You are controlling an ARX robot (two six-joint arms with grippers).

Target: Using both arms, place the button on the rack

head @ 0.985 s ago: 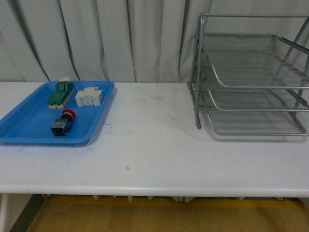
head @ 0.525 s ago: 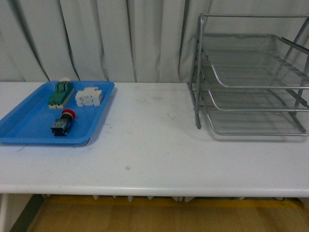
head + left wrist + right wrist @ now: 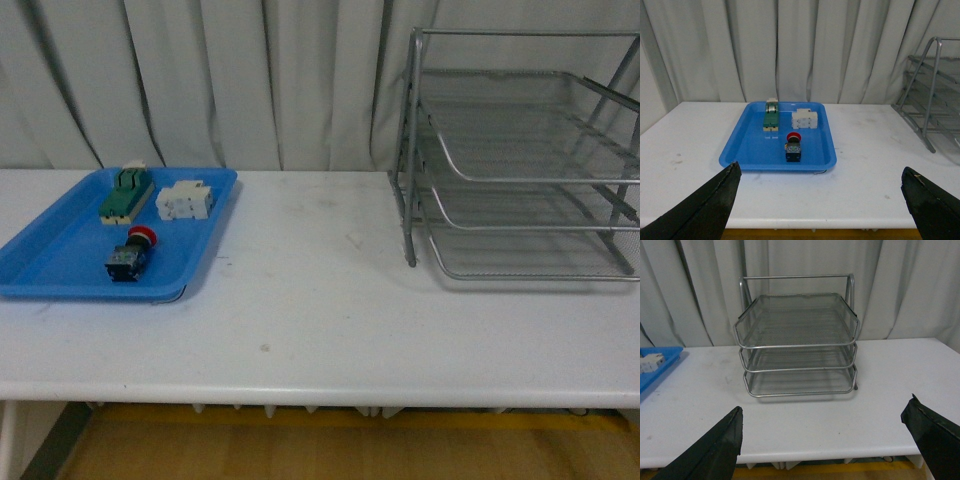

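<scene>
On the blue tray [image 3: 50, 262]: button [image 3: 130, 252], at ten o'clock
Rack [image 3: 520, 181]: at two o'clock
Left gripper [image 3: 819, 168]: spread wide; holding nothing
Right gripper [image 3: 825, 405]: spread wide; holding nothing

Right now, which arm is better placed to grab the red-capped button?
Left, probably. The button lies in the blue tray on the robot's left, straight ahead of the open left gripper; the right gripper faces the rack instead.

Button [image 3: 131, 252] in blue tray [image 3: 60, 268] (rack [image 3: 409, 150] well apart)
</scene>
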